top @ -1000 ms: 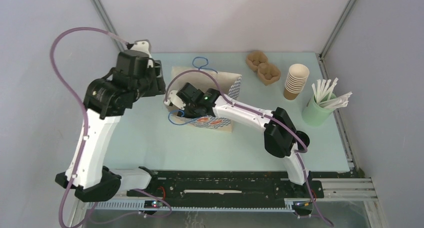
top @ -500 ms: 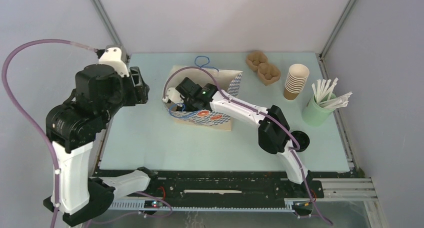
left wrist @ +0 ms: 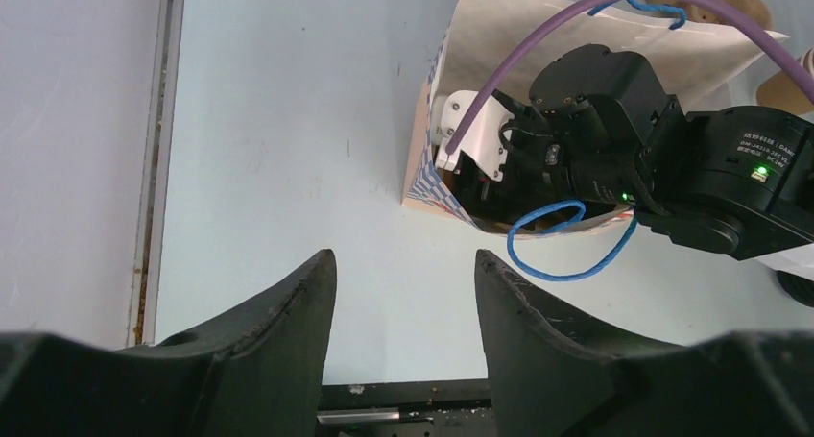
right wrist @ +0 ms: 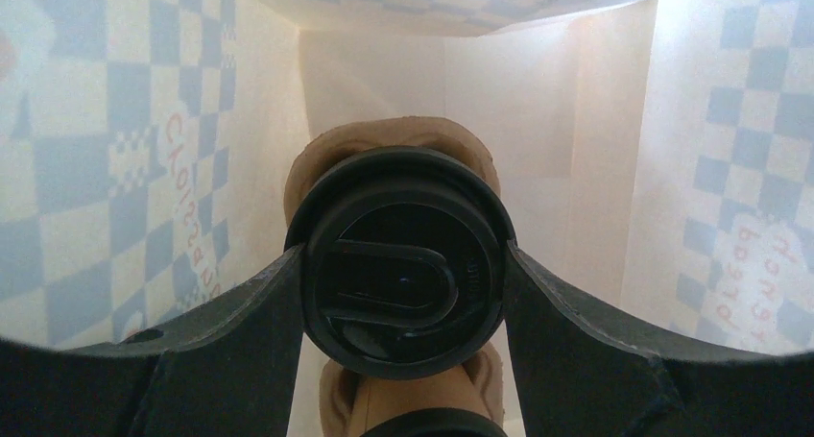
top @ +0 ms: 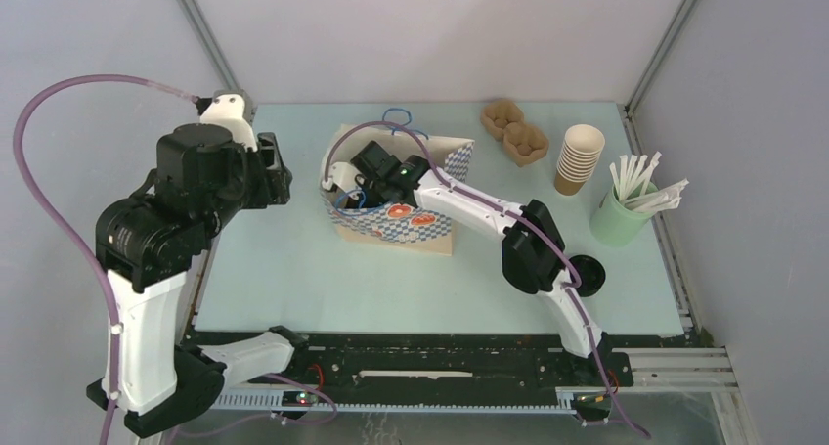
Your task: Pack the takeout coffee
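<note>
The right claw (right wrist: 401,253) is down inside the checkered paper bag (top: 420,232) on the pale surface (top: 293,269). It is clamped on both sides of a black-lidded coffee cup (right wrist: 398,293) seated in a brown pulp carrier (right wrist: 336,158). The left claw (left wrist: 403,264) hangs apart and empty, near the bag.

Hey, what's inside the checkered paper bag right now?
The right pincer reaches in, clamped on a black-lidded cup over a brown pulp carrier. The lid hides the cup's body; a second dark rim barely shows at the bottom edge.
</note>
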Controlling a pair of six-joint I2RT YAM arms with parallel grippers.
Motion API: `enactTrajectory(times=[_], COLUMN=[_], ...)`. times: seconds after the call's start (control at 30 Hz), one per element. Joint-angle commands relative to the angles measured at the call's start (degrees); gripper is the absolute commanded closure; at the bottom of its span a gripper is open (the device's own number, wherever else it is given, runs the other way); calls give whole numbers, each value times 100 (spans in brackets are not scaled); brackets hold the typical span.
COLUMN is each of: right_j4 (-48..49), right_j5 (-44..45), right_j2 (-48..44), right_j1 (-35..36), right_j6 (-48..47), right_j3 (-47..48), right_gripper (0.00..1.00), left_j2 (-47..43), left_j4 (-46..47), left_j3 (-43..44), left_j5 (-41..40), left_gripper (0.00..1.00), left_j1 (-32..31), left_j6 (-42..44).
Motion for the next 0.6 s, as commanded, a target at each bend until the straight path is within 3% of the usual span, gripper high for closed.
enactTrajectory(times=[0.0,0.27,0.57], right_j4=[-691,-1061,-1064], right_j5=[-597,-593,-439], right_j2=[1146,1257,213], right_j1=[128,130,-42], right_j6=[482,697,1079], right_j3=[-506,-313,41], right_gripper=[77,76,37], left_j2=[19,52,166], left_j4=[-18,-10,305], left_j3=[4,-21,72], left_j5=[-39,6,122], left_gripper=[41,42,43], left_j1=[10,10,10], left_j6=[66,39,-40])
